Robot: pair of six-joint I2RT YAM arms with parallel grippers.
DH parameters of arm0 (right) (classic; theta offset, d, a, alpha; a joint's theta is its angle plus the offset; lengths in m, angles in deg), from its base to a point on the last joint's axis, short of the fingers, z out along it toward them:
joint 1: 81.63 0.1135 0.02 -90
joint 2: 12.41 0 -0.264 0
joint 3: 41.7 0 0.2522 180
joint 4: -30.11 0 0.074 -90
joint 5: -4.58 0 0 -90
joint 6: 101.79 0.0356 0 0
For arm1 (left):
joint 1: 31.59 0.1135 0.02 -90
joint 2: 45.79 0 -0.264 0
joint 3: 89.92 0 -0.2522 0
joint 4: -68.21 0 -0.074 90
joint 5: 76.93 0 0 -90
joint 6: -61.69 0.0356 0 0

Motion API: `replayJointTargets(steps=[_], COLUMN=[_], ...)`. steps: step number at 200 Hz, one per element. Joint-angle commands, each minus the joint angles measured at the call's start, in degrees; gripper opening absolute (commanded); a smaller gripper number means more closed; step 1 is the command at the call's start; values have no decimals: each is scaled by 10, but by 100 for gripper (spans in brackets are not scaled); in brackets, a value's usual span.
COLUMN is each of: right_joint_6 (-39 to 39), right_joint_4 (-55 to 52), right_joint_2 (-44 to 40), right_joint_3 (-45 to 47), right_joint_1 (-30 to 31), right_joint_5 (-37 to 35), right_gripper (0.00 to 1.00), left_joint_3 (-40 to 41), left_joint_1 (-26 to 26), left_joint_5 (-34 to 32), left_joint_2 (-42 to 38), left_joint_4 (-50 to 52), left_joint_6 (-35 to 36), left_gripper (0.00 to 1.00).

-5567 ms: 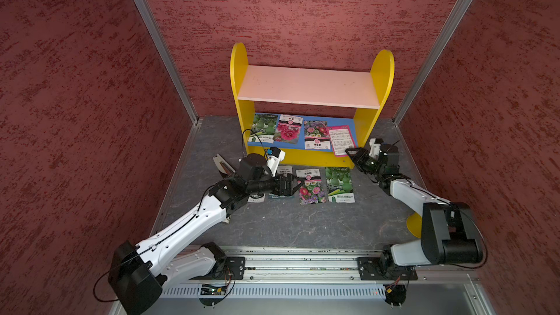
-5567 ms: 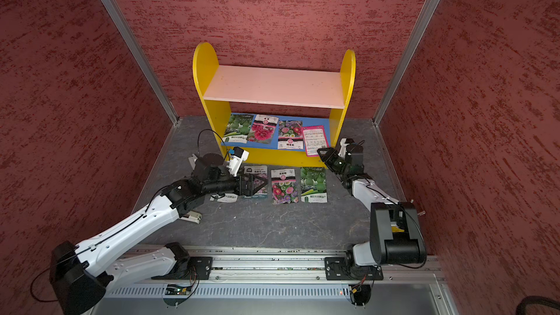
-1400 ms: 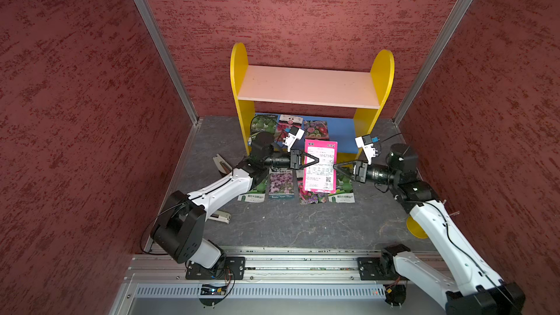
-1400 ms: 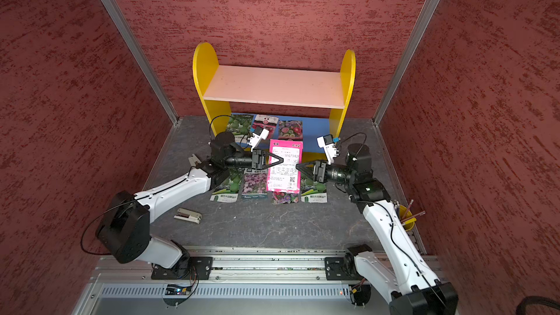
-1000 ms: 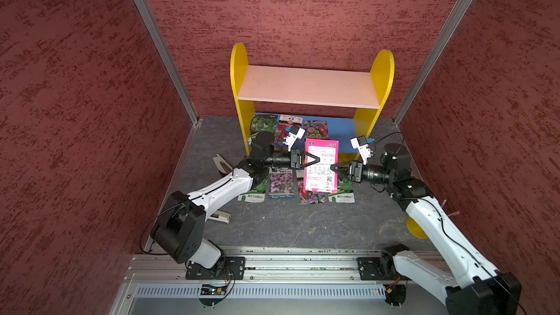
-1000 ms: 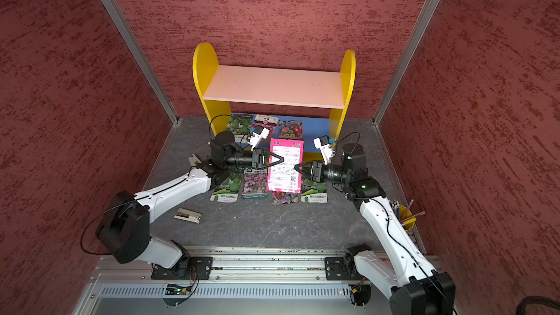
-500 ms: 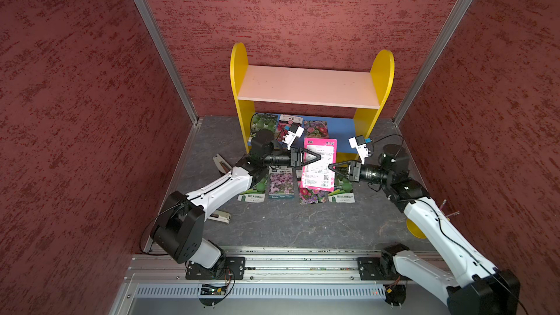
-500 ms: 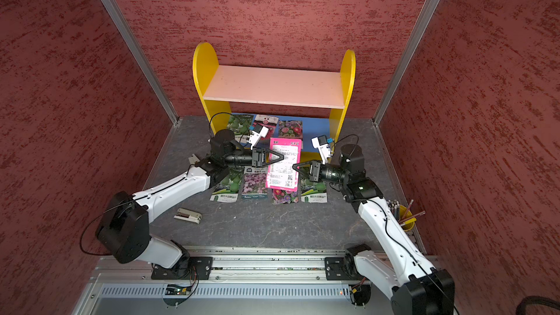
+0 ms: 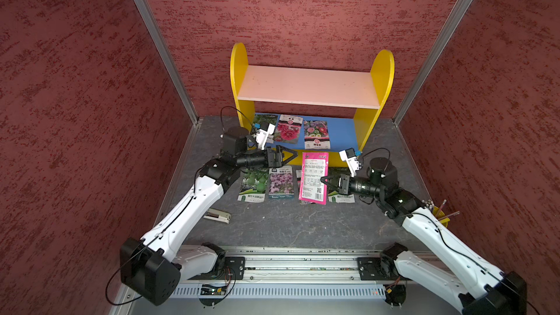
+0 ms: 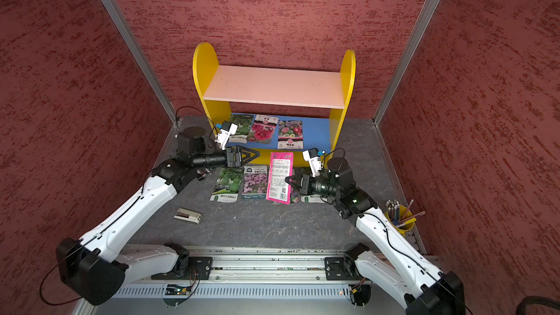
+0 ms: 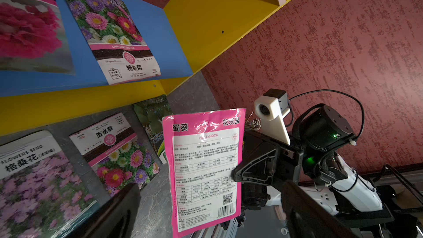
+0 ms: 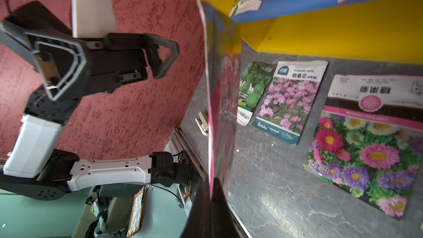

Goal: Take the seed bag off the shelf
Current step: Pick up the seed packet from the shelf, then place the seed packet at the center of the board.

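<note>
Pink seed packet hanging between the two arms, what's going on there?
The right end effector is shut on the edge of the pink seed bag, holding it upright in front of the shelf. The left end effector is open beside the bag, not touching it. So this bag is off the shelf but not yet set down. Three other packets lie on the blue lower board, and more packets lie on the floor in front.

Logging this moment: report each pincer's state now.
Left pincer: open, holding nothing.
Right pincer: shut on the flat pink printed seed packet.
</note>
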Motion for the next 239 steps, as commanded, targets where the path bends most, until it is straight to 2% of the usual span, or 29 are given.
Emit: replayJointTargets(steps=[1, 56, 76, 97, 123, 157, 193, 239], right_joint_6=[40, 110, 115, 147, 158, 182, 208, 225], right_joint_4=[46, 168, 195, 276, 312, 366, 446, 448], right_joint_2=[-4, 63, 112, 170, 242, 345, 434, 499], right_joint_3=[23, 87, 81, 88, 55, 5, -31, -80], right_joint_1=[42, 181, 227, 257, 304, 347, 366, 403], right_joint_5=[-65, -168, -204, -218, -257, -277, -269, -300], right_gripper=[0, 0, 0, 0, 0, 0, 0, 0], left_joint_3=[-7, 2, 9, 15, 24, 40, 43, 44], left_joint_1=[10, 53, 66, 82, 96, 112, 123, 133], left_joint_5=[-42, -77, -90, -92, -89, -82, -77, -76], left_joint_2=[-41, -146, -177, -197, -211, -223, -234, -241], left_joint_4=[115, 206, 227, 241, 245, 238, 245, 254], left_joint_6=[58, 82, 91, 93, 90, 79, 79, 81], left_gripper=[100, 100, 100, 100, 100, 100, 100, 100])
